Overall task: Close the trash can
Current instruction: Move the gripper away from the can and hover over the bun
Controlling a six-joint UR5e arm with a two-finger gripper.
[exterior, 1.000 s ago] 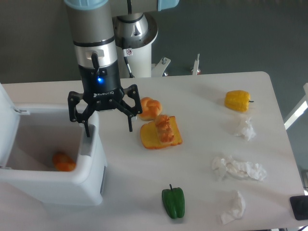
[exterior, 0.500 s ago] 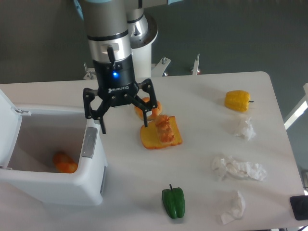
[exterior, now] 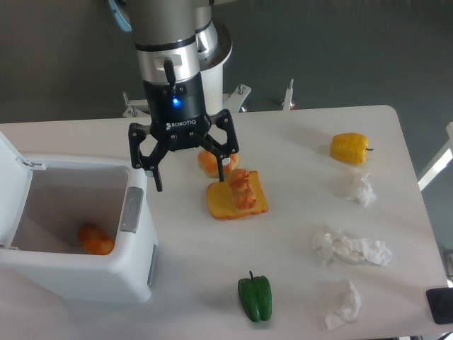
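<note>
Hand [exterior: 190, 178] spread wide, empty, just right of the bin [exterior: 78, 234] rim at left. Lid [exterior: 13, 180] stands up at far left edge. Yellow pepper and crumpled tissue at upper right.

A single fixed camera looks down from high at the near edge of the table [exterior: 311, 142], facing the arm's base at the far side. It takes in nearly the whole tabletop at middling range.

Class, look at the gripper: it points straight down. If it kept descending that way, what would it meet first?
Most likely the bare table, between the trash can and the toast. The open gripper seems clear of both, though depth is uncertain.
</note>
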